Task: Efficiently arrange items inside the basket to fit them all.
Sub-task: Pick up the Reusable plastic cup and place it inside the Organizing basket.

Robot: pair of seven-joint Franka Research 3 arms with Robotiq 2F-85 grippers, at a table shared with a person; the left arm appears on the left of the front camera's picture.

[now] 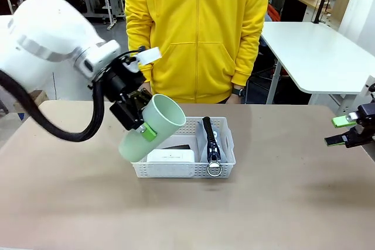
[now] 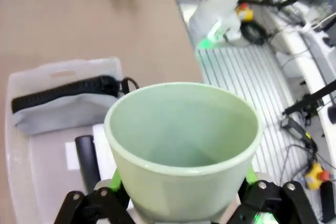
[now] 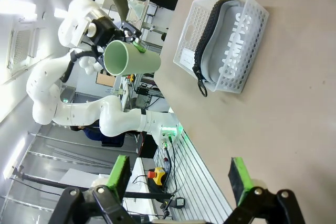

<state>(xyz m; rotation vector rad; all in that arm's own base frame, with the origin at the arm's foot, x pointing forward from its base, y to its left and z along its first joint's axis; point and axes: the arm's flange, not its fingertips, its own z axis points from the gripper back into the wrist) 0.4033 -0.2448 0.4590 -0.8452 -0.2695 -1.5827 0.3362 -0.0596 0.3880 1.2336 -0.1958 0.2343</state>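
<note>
Above the basket [image 1: 225, 147], left hand [image 1: 136, 115] pinching tilted green cup [image 1: 153, 127], right hand [image 3: 178, 179] spread, empty

Open tabletop [image 1: 275, 203] around basket [image 1: 225, 159], cup [image 1: 153, 127] blocking its left end, pouch [image 1: 211, 140] filling right

Left arm [image 1: 47, 42]: glossy white rounded shell, grey band at a joint seam. Thick black cable [image 1: 64, 127] looping below the shell. Small white tag-like block [image 1: 149, 55] on the wrist, just above the black hardware.

Left gripper [image 1: 143, 121]: black linkage body, bright green pads [image 1: 148, 131]. From the wrist camera, black finger links with silver screws [image 2: 73, 196].

Right gripper [image 3: 178, 177]: black, two flat green pads [image 3: 119, 170] set well apart, silver screws on the knuckles.

Person [image 1: 196, 33]: yellow zip-up hooded top, long sleeves; dark watch [image 1: 237, 92] just below one cuff.
</note>
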